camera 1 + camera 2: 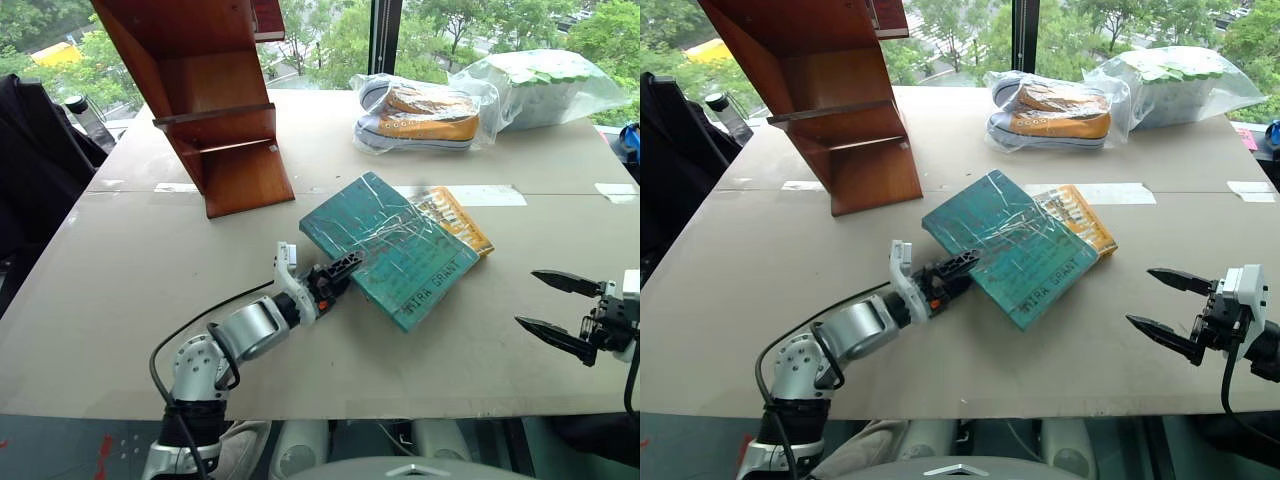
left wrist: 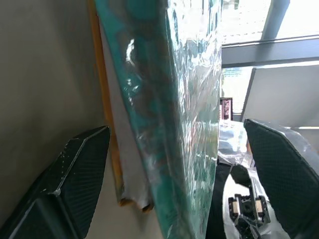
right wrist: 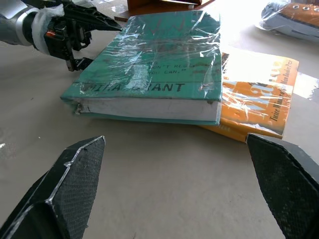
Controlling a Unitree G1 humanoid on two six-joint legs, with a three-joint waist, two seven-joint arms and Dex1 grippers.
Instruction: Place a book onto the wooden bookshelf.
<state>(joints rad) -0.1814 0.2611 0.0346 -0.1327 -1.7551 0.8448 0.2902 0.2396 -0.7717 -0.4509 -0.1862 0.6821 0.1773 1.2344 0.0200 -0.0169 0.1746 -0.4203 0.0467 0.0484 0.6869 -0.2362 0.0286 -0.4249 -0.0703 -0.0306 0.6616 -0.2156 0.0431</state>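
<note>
Head: book (image 1: pixel 400 247) lies on yellow book (image 1: pixel 462 219), apart from wooden bookshelf (image 1: pixel 205 95) | Left wrist: left gripper (image 1: pixel 338 275) open, straddling its edge, apparently untouched; close squarely | Right wrist: right gripper (image 1: pixel 1160 303) open, short of page edge.

bright window daylight, plastic glare

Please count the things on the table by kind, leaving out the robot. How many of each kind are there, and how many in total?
Books: 2, the teal book lying partly on the orange book
Bookshelf: 1
Bagged shoes: 1 bag
Other clear bag, pale contents: 1
Total: 5
</note>
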